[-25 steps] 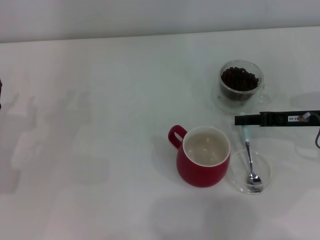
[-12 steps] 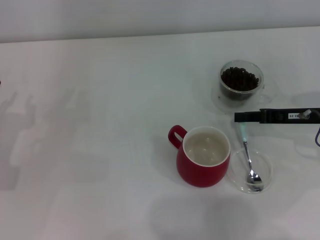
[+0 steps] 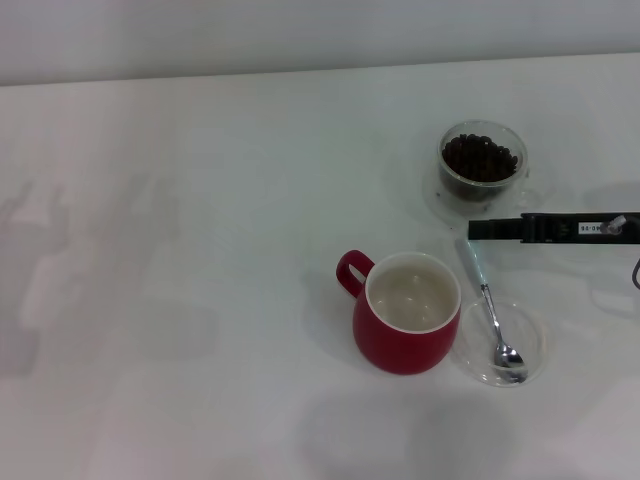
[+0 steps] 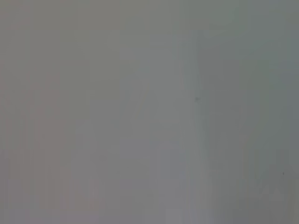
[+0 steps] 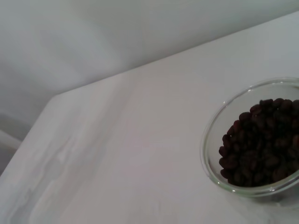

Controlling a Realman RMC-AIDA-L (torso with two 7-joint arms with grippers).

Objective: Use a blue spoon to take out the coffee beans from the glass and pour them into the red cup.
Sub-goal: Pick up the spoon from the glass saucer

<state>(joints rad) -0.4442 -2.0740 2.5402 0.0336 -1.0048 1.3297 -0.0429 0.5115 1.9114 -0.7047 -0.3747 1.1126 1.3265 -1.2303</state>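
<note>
Blue spoon (image 3: 488,305) beside red cup (image 3: 405,318)

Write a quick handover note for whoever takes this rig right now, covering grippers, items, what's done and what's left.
Right gripper: over the blue spoon handle, between glass and dish; grip state unclear.
Left gripper: out of view.
Blue spoon: bowl resting in the clear round dish, handle pointing toward the glass.
Coffee beans: all in the glass.
Red cup: empty, beside the dish.
Done: nothing transferred.
Left: lift spoon, scoop beans, pour into cup.
</note>
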